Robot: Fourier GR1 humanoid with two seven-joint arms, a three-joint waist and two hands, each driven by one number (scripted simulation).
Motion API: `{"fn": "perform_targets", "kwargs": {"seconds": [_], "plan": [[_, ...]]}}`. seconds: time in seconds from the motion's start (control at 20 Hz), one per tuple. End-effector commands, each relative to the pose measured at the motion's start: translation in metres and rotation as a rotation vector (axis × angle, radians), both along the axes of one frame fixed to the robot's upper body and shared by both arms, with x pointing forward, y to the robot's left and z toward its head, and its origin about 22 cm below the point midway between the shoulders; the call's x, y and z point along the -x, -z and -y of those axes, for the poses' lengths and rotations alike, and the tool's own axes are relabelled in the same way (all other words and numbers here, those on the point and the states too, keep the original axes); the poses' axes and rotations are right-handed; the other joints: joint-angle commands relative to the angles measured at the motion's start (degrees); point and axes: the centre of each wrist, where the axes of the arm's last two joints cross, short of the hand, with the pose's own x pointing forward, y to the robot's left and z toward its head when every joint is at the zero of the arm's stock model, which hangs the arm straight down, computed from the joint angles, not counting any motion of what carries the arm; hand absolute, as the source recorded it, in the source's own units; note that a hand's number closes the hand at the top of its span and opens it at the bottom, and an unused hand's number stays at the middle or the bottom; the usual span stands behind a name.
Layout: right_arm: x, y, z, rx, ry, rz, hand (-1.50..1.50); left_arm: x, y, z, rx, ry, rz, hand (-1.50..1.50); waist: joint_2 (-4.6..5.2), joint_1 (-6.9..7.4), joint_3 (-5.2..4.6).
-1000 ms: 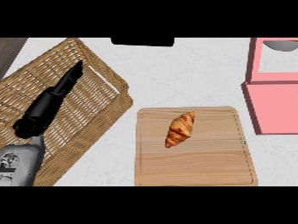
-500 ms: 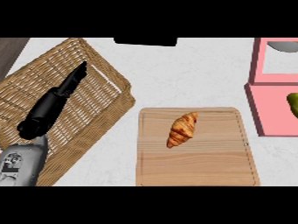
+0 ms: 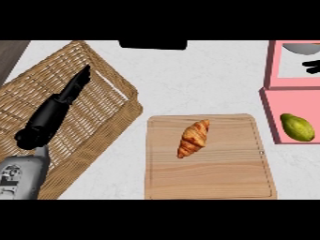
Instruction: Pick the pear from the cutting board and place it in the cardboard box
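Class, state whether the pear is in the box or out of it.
In: the pear lies inside the pink box, off the cutting board.

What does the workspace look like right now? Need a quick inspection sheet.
Surface: pale counter, speckled.
Job's things: green pear lies in the lower compartment of the pink box; wooden cutting board carries no pear.
Clutter: croissant on the board; wicker basket at left.
Hands: left hand open, fingers straight, over the basket; right hand shows only dark fingers at the right edge above the pear, not touching it.
Cables: nothing seen.
Surroundings: dark object at the far edge, unclear.
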Motion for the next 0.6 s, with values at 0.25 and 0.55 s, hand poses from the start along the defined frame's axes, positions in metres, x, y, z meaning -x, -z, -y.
{"fn": "perform_targets", "kwargs": {"seconds": [0.25, 0.55], "plan": [[-0.006, 0.035, 0.010, -0.732, 0.041, -0.286, -1.50, 0.005, 0.008, 0.003, 0.013, 0.008, -0.006, 0.00, 0.41, 0.44, -0.04], [-0.011, 0.007, 0.031, -0.897, 0.149, -0.337, -1.50, 0.001, 0.001, 0.005, 0.001, 0.021, -0.001, 0.00, 0.65, 1.12, 0.09]]}}
